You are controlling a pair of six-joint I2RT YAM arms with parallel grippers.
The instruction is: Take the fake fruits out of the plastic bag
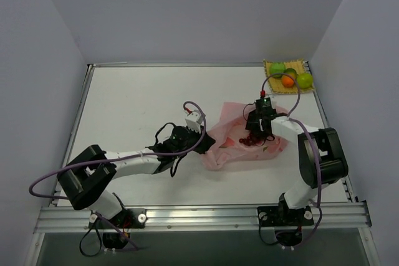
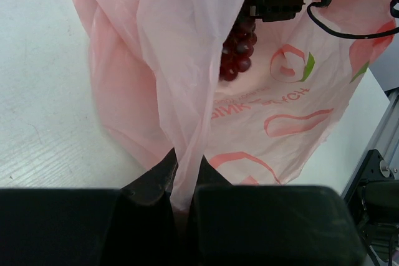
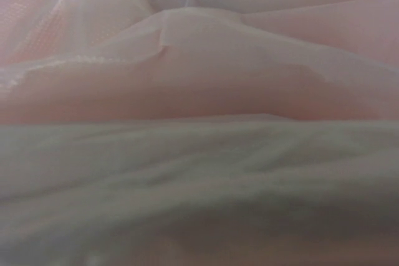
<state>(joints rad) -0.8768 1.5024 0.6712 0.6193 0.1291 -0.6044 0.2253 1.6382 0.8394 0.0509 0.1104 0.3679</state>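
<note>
**A:** Since the yellow mat at the two o'clock corner already carries green round fruits and an orange, how much would you say is left?

**B:** Most of it looks done. The dark grape bunch is still inside the plastic bag, which lies near the table's middle, a little toward three o'clock. I can't make out a mango for certain, on the mat or in the bag.

**A:** And the hands?

**B:** The left gripper is pressed together on a fold of the bag's film at its nine o'clock end, holding that edge up. The right gripper reaches down into the bag just above the grapes. Its fingers are buried in pink film, and its own camera shows nothing else, so I can't tell whether they are spread or pinching.

**A:** Which way does the bag run?

**B:** From overhead its long axis lies roughly from eight o'clock to three o'clock. I judge the mouth faces the nine o'clock end, where the lifted edge is. The grapes sit toward the middle, beneath the right gripper.
</note>
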